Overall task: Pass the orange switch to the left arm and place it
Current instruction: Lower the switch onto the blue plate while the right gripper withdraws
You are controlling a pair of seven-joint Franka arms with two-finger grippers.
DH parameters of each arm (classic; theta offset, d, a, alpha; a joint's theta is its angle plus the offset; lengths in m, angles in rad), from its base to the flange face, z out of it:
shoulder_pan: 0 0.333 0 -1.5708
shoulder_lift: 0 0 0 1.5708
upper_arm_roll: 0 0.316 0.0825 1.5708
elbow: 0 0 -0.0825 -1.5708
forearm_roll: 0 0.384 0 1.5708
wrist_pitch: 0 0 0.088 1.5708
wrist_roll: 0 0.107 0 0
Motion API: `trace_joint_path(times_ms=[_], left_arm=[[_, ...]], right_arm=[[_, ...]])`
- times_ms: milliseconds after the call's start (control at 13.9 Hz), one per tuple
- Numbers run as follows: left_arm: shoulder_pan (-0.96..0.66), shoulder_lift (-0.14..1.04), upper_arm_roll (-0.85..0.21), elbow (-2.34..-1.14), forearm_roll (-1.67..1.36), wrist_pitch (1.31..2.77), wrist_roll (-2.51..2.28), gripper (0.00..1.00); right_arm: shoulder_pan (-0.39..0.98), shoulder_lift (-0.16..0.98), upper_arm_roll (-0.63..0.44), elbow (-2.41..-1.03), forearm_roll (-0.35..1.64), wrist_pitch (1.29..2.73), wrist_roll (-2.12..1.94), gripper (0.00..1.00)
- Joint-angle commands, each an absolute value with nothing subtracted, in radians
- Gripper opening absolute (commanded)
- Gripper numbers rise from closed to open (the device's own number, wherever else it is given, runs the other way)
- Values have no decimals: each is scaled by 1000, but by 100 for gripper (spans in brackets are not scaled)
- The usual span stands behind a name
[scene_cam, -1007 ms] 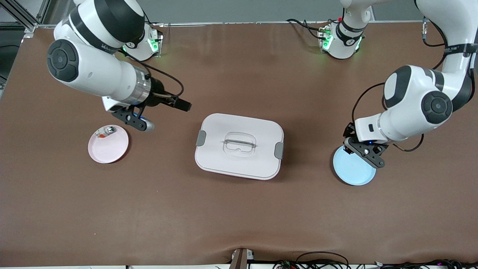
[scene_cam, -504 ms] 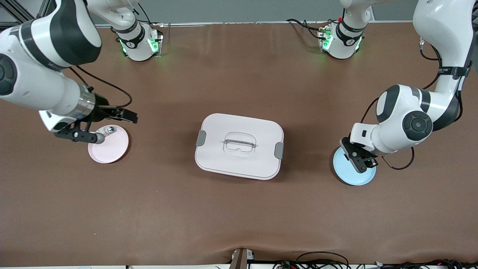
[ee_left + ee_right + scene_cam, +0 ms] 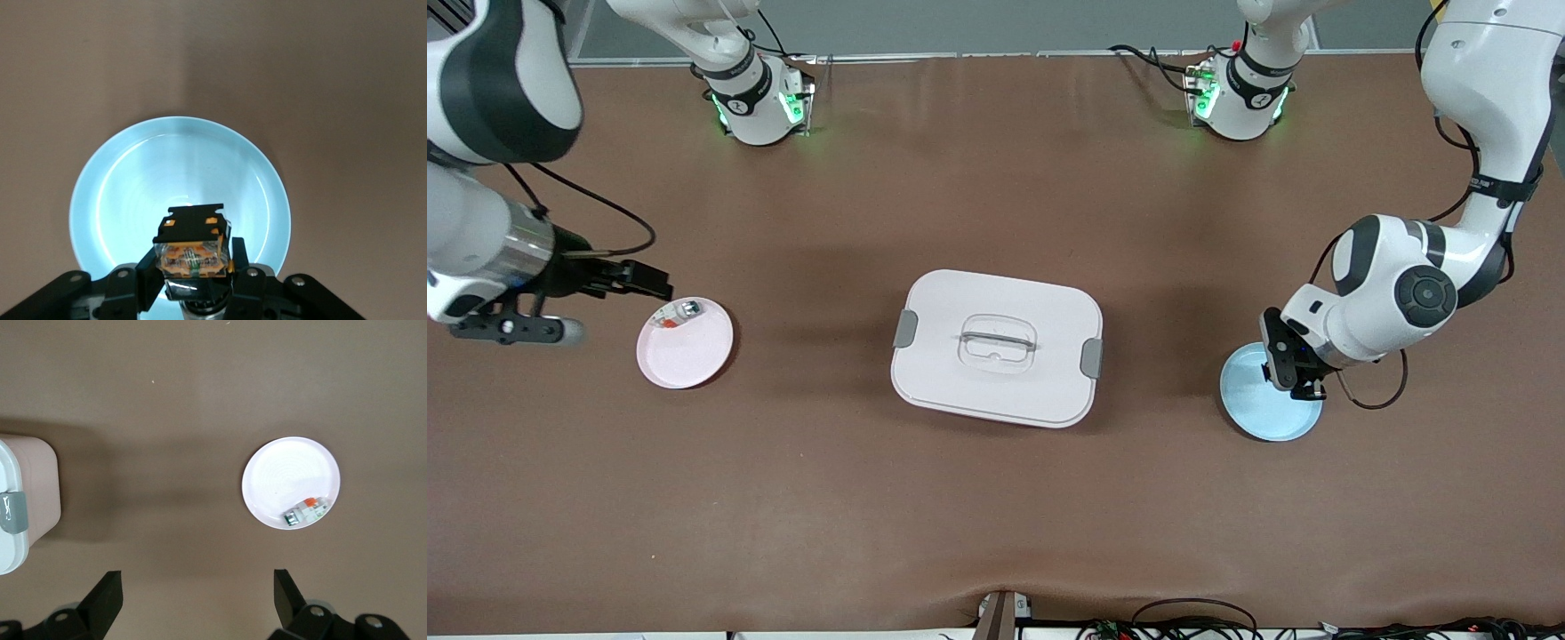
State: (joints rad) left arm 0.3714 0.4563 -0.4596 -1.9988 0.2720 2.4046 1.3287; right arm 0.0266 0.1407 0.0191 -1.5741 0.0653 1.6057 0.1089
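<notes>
The orange switch (image 3: 193, 245), a black block with an orange middle, sits clamped between the fingers of my left gripper (image 3: 193, 267). In the left wrist view it is over the light blue plate (image 3: 133, 193). In the front view the left gripper (image 3: 1294, 373) is over the edge of the blue plate (image 3: 1267, 411) at the left arm's end of the table, and the switch is hidden under it. My right gripper (image 3: 511, 327) is open and empty (image 3: 197, 600), over bare table beside the pink plate (image 3: 685, 348). The white box (image 3: 996, 347) stands mid-table between the plates.
A small silver-green item with a red bit (image 3: 679, 311) lies on the pink plate's rim farthest from the front camera, also in the right wrist view (image 3: 306, 513). A corner of the box with its grey clip (image 3: 13, 512) shows in the right wrist view.
My right arm has swung away from the box, past the pink plate toward its end of the table. My left gripper has turned over the blue plate, still holding the switch.
</notes>
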Motion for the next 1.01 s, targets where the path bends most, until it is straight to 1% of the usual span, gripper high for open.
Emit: trace_joint_path(times_ms=[0,144,360,576,647,719,791,863,935], left_arm=[[376,468,-469,-2026,410,2456,1359,0],[390,501,-469,-2026,489,2491,1356,0],[393,543,-469,-2025,540,2543,1358,0],[394,571,-469,-2023,594,2582,1344,0],[394,572,-469,-2023,594,2588,1341,4],[394,572,-469,-2022,594,2592,1324,20],[394,572,-469,-2019,592,2592,1301,62],[397,574,-468,-2016,594,2591,1275,100],[405,572,-469,-2014,594,2591,1249,100]], right_arm=[[-26,101,38,-1582,32,1597,55,100],[-61,103,38,-1557,31,1586,-6,100],[-66,98,35,-1540,9,1546,-18,100],[-66,19,41,-1569,-29,1551,-15,100],[-69,-10,40,-1595,-19,1563,-17,100],[-77,-37,40,-1629,-17,1597,-18,100],[-80,-67,40,-1679,-17,1636,-18,100],[-80,-110,38,-1745,-17,1690,-18,100],[-81,-161,38,-1822,-17,1756,-18,100]])
